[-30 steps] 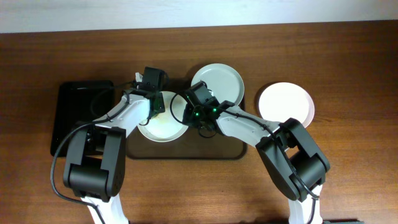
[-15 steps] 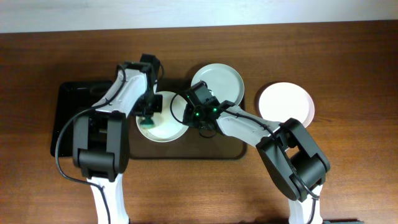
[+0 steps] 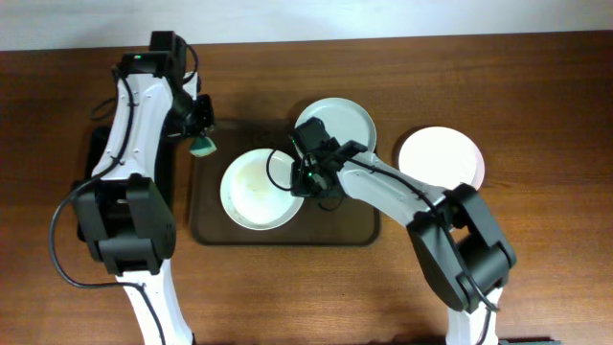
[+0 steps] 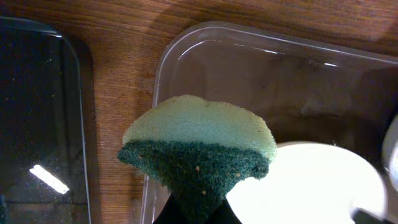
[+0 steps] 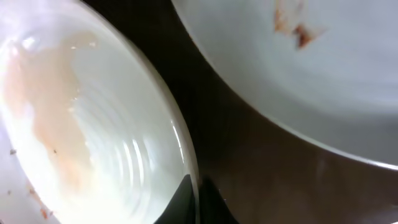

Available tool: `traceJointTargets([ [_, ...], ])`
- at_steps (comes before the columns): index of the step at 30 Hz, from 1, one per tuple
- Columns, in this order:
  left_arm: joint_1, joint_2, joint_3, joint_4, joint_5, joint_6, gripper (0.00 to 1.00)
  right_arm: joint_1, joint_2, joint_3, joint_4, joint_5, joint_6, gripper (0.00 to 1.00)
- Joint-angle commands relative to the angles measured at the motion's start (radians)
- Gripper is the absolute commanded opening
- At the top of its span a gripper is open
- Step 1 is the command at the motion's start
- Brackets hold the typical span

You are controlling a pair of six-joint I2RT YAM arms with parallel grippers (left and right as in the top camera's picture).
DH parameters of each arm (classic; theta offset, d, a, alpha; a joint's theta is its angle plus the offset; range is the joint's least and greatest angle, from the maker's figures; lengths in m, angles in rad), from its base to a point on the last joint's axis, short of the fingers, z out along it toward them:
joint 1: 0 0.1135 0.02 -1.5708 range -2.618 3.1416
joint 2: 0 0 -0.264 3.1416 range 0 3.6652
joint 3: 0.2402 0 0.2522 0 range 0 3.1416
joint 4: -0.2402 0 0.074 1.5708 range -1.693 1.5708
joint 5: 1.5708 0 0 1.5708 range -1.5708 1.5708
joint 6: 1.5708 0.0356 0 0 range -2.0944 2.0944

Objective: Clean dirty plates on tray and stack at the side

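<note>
A pale plate (image 3: 255, 190) with a faint tan smear lies on the dark brown tray (image 3: 287, 233). My right gripper (image 3: 305, 178) is shut on its right rim; the right wrist view shows the jaws (image 5: 198, 199) astride that rim (image 5: 81, 124). A second plate (image 3: 335, 126) with brown smears (image 5: 311, 56) sits at the tray's far right. A third plate (image 3: 441, 160) lies on the table to the right. My left gripper (image 3: 199, 140) is shut on a green sponge (image 4: 199, 143) and holds it over the tray's far left edge (image 4: 186, 37).
A glossy black tray (image 3: 96, 182) lies left of the brown tray, partly under my left arm; it also shows in the left wrist view (image 4: 37, 112). The wooden table (image 3: 536, 96) extends to the right and front.
My left arm has lifted the sponge off the front plate and swung it left and back to the tray's edge. My right gripper has kept its hold on the plate rim.
</note>
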Motion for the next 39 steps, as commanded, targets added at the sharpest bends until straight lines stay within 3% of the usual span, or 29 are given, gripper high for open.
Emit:
traceJointTargets([
  [1,-0.002,-0.010,0.010,0.000,0.052,0.016,0.01,0.041,-0.111,0.098,-0.087,0.198,-0.126,0.04],
  [9,-0.002,-0.008,0.005,0.004,0.052,0.016,0.01,0.203,-0.148,0.220,-0.308,0.735,-0.179,0.04],
  [16,-0.002,-0.003,0.005,0.007,0.052,0.016,0.01,0.343,-0.148,0.220,-0.348,1.138,-0.175,0.04],
  [27,-0.002,0.001,0.005,0.007,0.052,0.016,0.00,0.443,-0.148,0.220,-0.310,1.529,-0.069,0.04],
  [39,-0.001,0.001,0.005,0.007,0.052,0.016,0.01,0.527,-0.148,0.220,-0.216,1.699,-0.069,0.04],
])
